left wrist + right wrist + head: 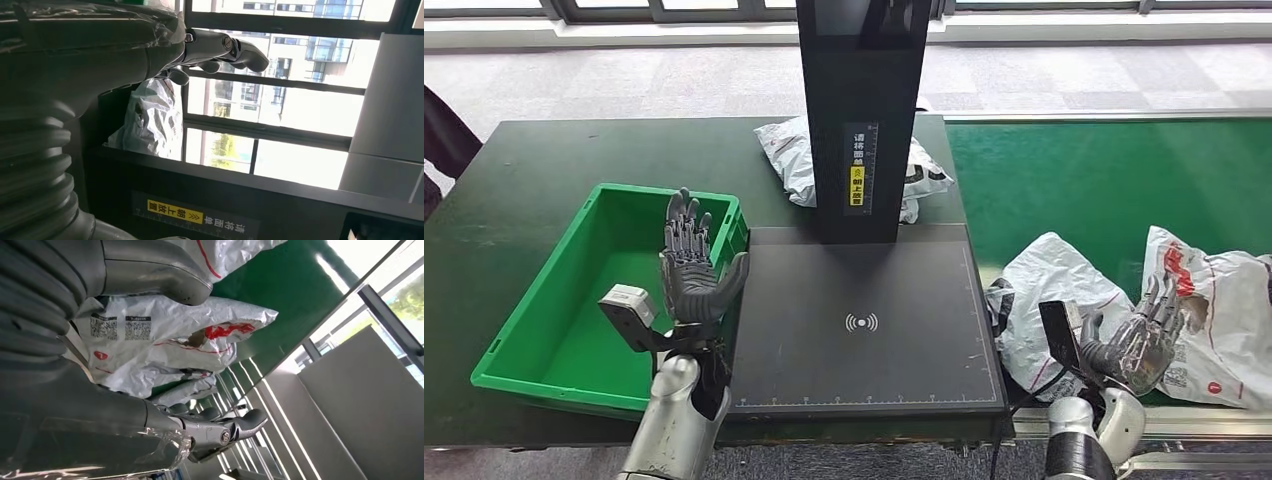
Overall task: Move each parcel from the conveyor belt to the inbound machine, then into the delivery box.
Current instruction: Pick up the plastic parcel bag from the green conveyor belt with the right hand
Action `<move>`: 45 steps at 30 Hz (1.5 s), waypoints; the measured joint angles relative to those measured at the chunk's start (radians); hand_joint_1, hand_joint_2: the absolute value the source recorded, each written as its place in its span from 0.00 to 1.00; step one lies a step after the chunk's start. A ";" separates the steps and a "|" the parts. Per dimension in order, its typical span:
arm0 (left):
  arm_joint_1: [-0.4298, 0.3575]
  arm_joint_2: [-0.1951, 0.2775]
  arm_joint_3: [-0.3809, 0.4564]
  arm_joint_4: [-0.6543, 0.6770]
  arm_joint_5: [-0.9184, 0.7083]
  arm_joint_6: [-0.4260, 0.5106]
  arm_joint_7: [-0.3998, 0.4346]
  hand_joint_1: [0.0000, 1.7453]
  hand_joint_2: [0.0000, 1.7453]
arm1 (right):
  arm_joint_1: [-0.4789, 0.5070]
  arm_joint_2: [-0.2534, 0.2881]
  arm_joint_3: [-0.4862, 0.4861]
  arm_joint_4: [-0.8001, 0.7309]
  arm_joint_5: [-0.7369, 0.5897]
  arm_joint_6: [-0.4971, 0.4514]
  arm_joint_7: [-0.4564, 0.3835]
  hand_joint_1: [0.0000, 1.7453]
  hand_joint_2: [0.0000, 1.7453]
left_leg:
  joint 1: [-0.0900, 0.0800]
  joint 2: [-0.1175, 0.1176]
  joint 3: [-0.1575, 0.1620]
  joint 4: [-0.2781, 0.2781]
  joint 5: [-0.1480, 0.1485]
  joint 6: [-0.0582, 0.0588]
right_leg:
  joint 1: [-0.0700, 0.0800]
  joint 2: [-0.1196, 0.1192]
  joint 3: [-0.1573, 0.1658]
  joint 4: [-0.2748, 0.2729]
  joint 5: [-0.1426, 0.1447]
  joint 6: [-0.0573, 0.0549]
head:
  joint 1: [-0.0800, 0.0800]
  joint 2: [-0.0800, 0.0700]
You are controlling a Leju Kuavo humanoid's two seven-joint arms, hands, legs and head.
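Three white plastic parcels in head view. Left to right: green delivery box (544,310) sits on the dark table (514,190), long axis running away from the robot, far end tilted a bit right. Left hand (692,270) is raised over the box's right wall, palm up, fingers straight and spread, holding nothing. Next, the black inbound machine (864,330), flat scan pad with upright column. Behind the column lies one crumpled parcel (794,155), long axis across the table. On the green conveyor belt (1104,180), a second parcel (1054,300) lies at the near edge beside the pad, wrinkled, lumpy. Right hand (1142,335) is low between the two belt parcels, fingers apart and slightly curled, grasping nothing. Third parcel (1224,310), white with red print and labels, lies just right of it, long axis pointing away.
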 joint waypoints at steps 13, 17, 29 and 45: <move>0.003 0.000 0.015 -0.007 -0.023 -0.010 0.000 0.00 1.00 | -0.091 -0.107 0.012 0.367 -0.060 0.273 0.166 0.00 1.00 | 0.000 -0.001 0.000 0.000 0.000 0.000 | 0.000 -0.001 0.000 0.000 0.000 0.000 | 0.000 0.000; 0.003 0.000 0.015 -0.002 -0.026 -0.012 0.000 0.00 1.00 | -0.107 -0.126 0.021 0.423 -0.086 0.354 0.161 0.00 1.00 | 0.000 0.000 0.001 0.000 0.000 0.000 | 0.000 -0.001 0.000 0.000 0.000 0.000 | 0.000 0.000; -0.001 0.000 0.015 0.018 -0.033 -0.024 0.000 0.00 1.00 | -0.123 -0.161 0.092 0.487 -0.026 0.445 0.268 0.37 1.00 | 0.000 0.002 0.006 0.000 0.000 0.000 | 0.001 0.001 0.005 -0.001 0.000 0.000 | 0.000 0.000; 0.000 0.000 0.015 0.022 -0.035 -0.024 0.000 0.00 1.00 | -0.104 -0.167 0.161 0.475 -0.019 0.437 0.265 1.00 1.00 | 0.001 0.004 0.011 0.000 -0.001 0.001 | 0.001 0.003 0.010 -0.001 0.000 0.000 | 0.000 0.000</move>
